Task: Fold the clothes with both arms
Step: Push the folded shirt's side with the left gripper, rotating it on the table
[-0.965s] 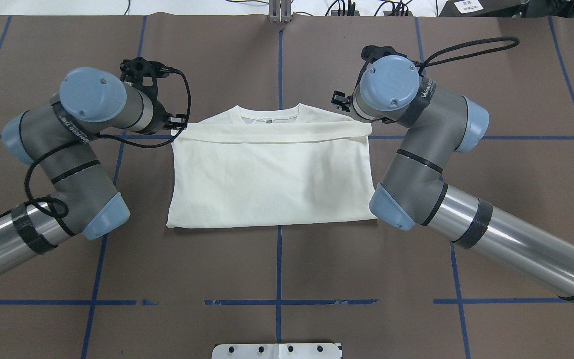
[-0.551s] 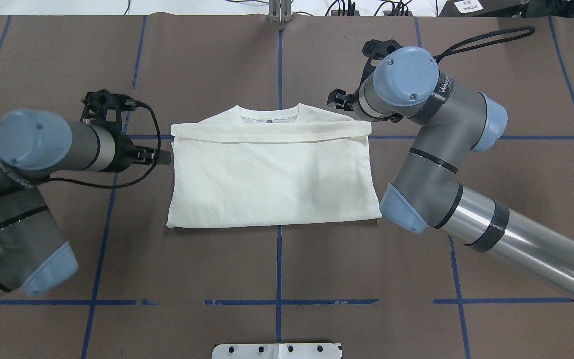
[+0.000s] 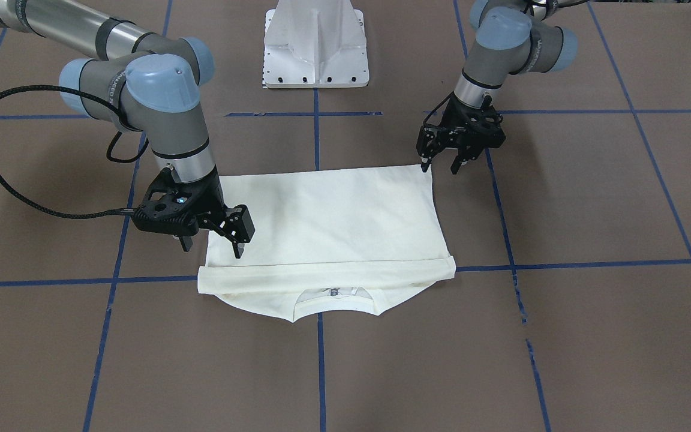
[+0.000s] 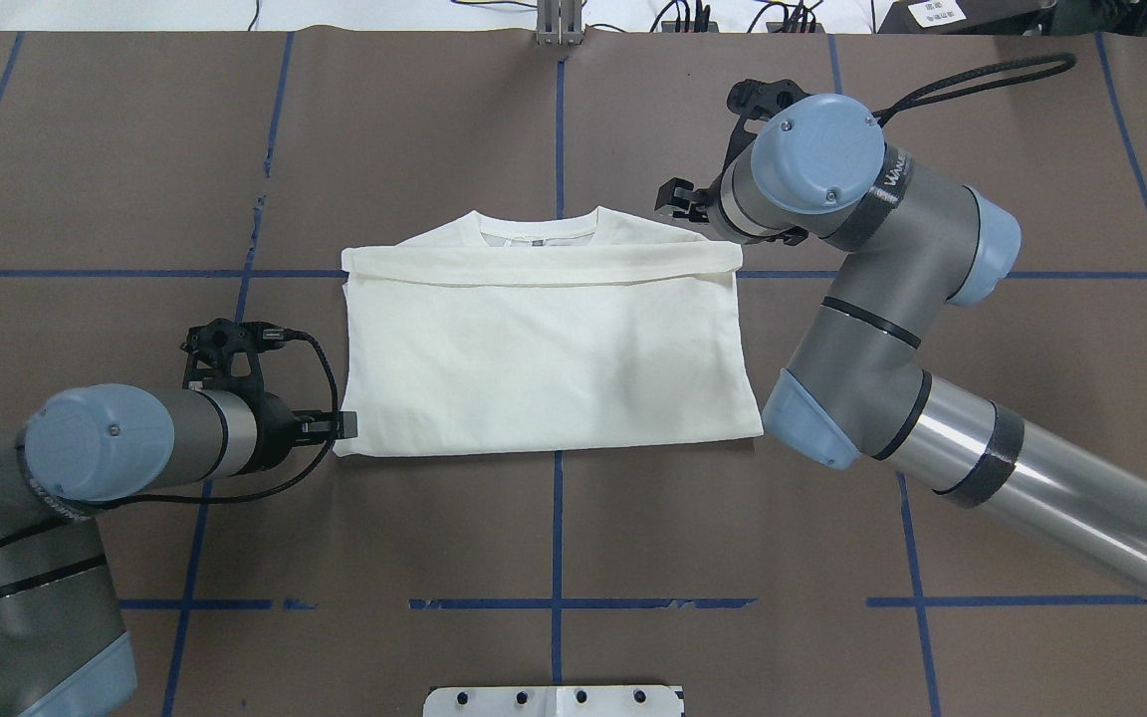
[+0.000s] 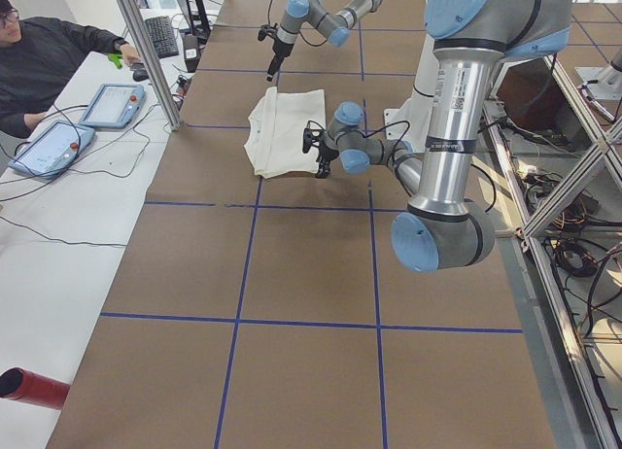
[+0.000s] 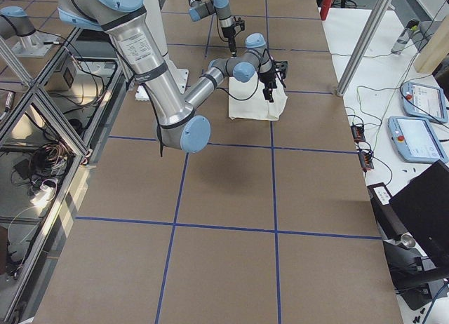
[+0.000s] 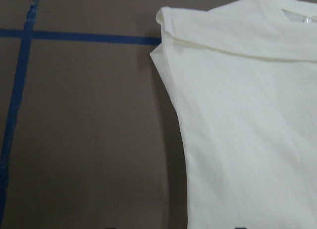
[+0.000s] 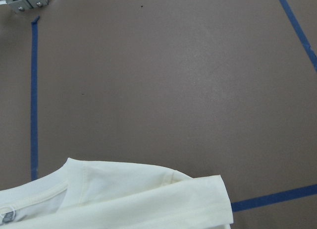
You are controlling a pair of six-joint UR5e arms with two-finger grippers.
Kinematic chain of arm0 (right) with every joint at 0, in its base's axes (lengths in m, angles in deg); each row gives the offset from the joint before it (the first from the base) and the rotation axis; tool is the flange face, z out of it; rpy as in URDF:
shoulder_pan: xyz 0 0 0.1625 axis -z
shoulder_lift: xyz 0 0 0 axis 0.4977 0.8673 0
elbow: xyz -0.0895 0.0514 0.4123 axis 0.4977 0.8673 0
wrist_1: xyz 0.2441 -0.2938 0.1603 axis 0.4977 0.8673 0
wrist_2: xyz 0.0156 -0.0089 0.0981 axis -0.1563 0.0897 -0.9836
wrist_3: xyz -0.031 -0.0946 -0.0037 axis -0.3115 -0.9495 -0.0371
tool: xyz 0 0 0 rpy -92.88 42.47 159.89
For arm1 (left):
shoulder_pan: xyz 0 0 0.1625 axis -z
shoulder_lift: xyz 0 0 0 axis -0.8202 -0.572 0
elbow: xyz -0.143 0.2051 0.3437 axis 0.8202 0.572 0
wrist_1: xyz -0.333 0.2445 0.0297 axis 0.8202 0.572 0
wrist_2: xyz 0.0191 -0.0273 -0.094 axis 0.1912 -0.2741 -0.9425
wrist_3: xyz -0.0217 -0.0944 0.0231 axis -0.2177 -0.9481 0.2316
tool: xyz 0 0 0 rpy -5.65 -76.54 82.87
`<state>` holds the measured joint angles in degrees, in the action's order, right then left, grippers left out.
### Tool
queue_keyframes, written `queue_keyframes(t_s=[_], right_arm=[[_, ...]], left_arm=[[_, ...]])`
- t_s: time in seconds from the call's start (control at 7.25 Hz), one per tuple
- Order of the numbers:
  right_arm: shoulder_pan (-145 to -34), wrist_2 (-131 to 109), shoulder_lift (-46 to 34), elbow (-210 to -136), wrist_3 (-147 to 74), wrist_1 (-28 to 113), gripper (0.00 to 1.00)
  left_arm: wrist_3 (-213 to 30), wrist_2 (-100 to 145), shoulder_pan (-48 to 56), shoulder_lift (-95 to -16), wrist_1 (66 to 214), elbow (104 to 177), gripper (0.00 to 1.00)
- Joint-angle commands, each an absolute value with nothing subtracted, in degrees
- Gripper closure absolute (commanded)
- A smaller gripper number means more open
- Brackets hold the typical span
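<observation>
T-shirt (image 3: 327, 216) between left hand (image 3: 441, 167), right hand (image 3: 212, 249)

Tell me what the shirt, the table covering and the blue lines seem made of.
T-shirt: soft knit fabric, probably cotton, matte cream; it lies in limp folded layers with a stitched collar band. Table covering: seemingly brown paper or thin sheet, matte, no glare. Blue lines: likely adhesive tape; gaps and ragged edges show.

Brown table (image 4: 434, 149) crossed by blue tape lines (image 4: 557, 528).
</observation>
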<state>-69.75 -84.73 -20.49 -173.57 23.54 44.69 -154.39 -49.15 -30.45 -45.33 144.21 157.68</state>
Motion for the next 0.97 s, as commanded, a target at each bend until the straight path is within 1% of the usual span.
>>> queue_keyframes(t_s=[0.0,0.28,0.41,0.55,0.69,0.83], right_arm=[[-69.66,-84.72,-20.49,-173.53,23.53,44.68,0.0],[-69.66,-84.63,-19.97,-173.53,23.53,44.68,0.0],[-69.66,-84.63,-19.96,-173.44,23.36,44.68,0.0],[-69.66,-84.55,-19.96,-173.44,23.36,44.68,0.0],[-69.66,-84.54,-19.96,-173.44,23.36,44.68,0.0],[-69.66,-84.54,-19.96,-173.44,23.36,44.68,0.0]], left_arm=[[-155.49,-48.77,-31.38,-45.88,144.36,156.16,0.44],[-155.49,-48.77,-32.25,-47.02,144.36,155.09,0.44],[-155.58,-48.86,-32.43,-47.11,144.36,155.09,0.53],[-155.58,-48.86,-32.43,-47.2,144.36,155.09,0.66],[-155.58,-48.86,-32.52,-47.11,144.36,155.09,0.72],[-155.58,-48.86,-32.52,-47.11,144.36,155.09,0.82]])
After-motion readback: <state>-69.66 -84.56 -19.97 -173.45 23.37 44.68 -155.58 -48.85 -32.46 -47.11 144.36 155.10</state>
